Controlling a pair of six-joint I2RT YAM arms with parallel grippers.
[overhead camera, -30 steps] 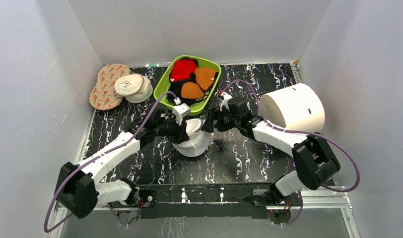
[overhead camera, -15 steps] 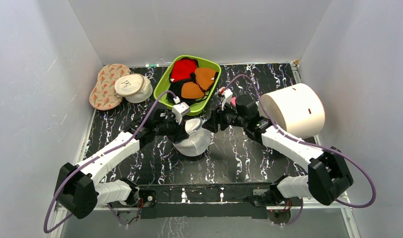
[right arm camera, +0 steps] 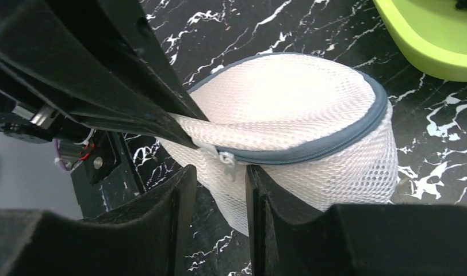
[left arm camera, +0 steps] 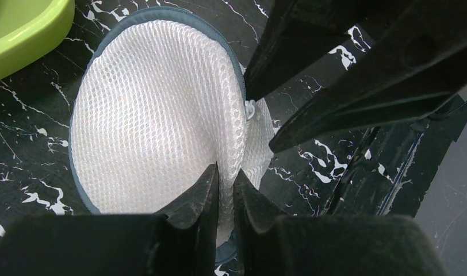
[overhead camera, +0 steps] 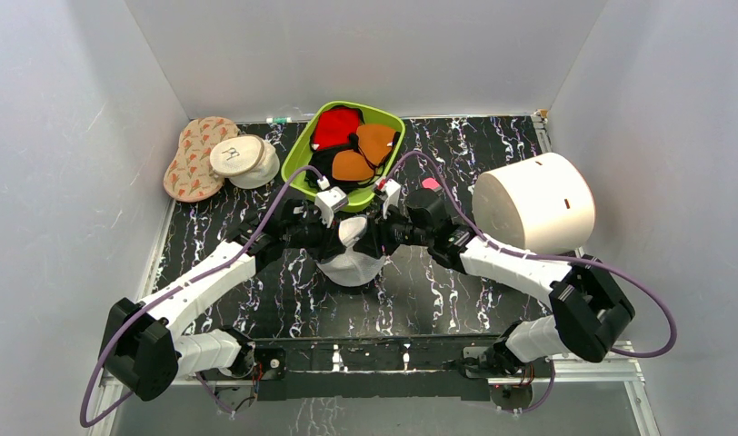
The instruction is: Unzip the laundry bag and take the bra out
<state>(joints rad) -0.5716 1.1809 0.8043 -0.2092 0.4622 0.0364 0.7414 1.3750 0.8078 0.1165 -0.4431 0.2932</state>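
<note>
Tabletop [overhead camera: 474, 150] black with white veining. The laundry bag [overhead camera: 352, 263] stands at mid-table between the two arms, just in front of a green tray [overhead camera: 390, 150] that holds red [overhead camera: 336, 127], orange [overhead camera: 352, 165] and black garments.

Left gripper [left arm camera: 225, 179] comes in from the left arm's side. Its fingers are closed on a fold of the white mesh, with fabric pressed between the pads near the bag's lower edge. In the right wrist view the same pinch shows as a tuck of mesh pulled up towards the black fingers, right beside the zipper's end.

Right gripper [right arm camera: 221, 172] approaches from the opposite side. Its fingers are slightly parted, leaving a narrow gap. The small pale zipper pull [right arm camera: 228, 164] hangs in that gap at the fingertips, and neither pad is seen pressing on it. In the left wrist view these fingers form a V whose tips flank the pull [left arm camera: 251, 109].

The grey zipper line [right arm camera: 335, 138] runs round the rim of the dome and looks closed along the whole stretch in view. The mesh is opaque, so the bag's contents cannot be made out.

Elsewhere, a large white cylinder [overhead camera: 533, 204] lies on its side at the right. A cream round cap with a black mark [overhead camera: 235, 156] rests against a patterned pad [overhead camera: 191, 162] at the far left corner.
</note>
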